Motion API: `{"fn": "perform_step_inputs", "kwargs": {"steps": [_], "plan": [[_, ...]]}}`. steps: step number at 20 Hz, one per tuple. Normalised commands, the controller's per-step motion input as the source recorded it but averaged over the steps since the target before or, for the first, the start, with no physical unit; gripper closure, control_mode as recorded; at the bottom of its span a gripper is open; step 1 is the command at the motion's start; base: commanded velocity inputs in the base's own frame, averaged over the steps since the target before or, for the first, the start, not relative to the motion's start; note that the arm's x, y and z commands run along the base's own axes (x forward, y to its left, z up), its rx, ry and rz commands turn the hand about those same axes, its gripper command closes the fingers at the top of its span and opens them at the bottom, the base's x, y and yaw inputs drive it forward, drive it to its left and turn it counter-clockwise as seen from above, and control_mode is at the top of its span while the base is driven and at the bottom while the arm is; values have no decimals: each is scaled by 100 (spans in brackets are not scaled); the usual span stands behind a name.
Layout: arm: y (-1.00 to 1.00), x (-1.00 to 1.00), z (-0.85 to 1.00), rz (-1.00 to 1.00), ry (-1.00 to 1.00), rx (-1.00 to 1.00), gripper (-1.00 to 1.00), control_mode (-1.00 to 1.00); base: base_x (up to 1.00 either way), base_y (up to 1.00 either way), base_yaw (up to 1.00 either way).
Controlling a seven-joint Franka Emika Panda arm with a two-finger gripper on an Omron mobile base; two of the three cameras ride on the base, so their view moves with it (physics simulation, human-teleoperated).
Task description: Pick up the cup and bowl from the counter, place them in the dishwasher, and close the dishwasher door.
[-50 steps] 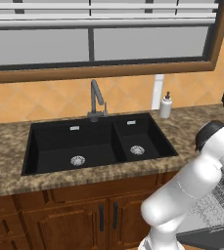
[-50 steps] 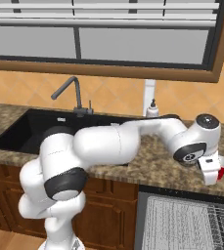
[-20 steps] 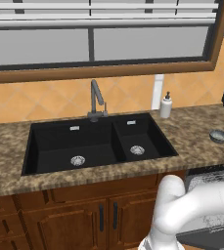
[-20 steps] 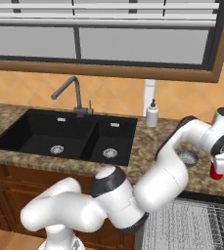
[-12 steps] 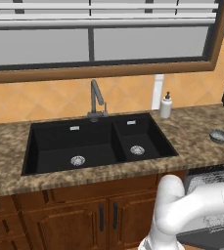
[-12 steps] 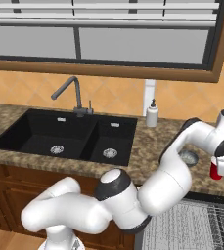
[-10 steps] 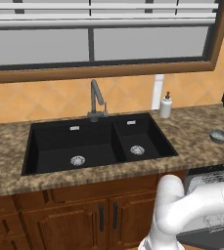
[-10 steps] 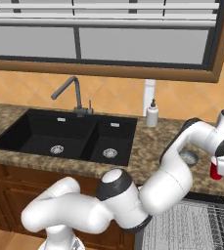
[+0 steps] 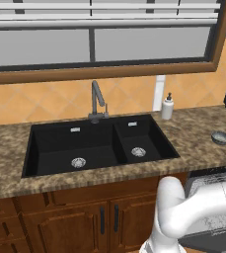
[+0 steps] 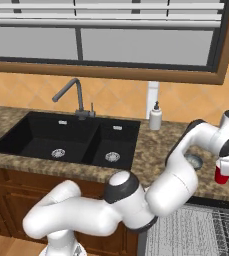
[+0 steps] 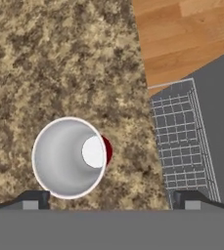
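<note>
we see the claw (image 11: 111,204) spread wide in the hand view, its two dark tips standing well apart on either side, with nothing between them gripped. the cup (image 11: 70,157) stands upright on the counter (image 11: 45,58) just beyond the tips, nearer the left one, and we look straight down into its white inside. in the right base view the cup (image 10: 222,174) shows red just under the end of the arm, at the counter's front edge. the bowl (image 9: 221,138) sits on the counter to the right of the sink (image 9: 99,144), well apart from the soap bottle (image 9: 168,106) by the back wall; in the right base view the arm's forearm crosses in front of the bowl (image 10: 194,161) and hides part of it. the faucet (image 9: 96,103) rises behind the sink. below the counter edge the dishwasher (image 10: 206,232) lies open with its grey wire rack (image 11: 179,141) showing, and past it a strip of wooden floor (image 11: 182,34).
</note>
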Motion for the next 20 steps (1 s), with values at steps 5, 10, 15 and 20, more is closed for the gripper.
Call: {"fn": "perform_step_inputs", "kwargs": {"steps": [5,10,15,20], "plan": [[-16,15,-5,0,0,0,-100,-100,0,0,0],[-35,0,0,0,0,3,-100,-100,0,0,0],[-2,0,-3,5,0,6,-100,-100,0,0,0],[0,0,-9,6,0,3,-100,-100,0,0,0]]}}
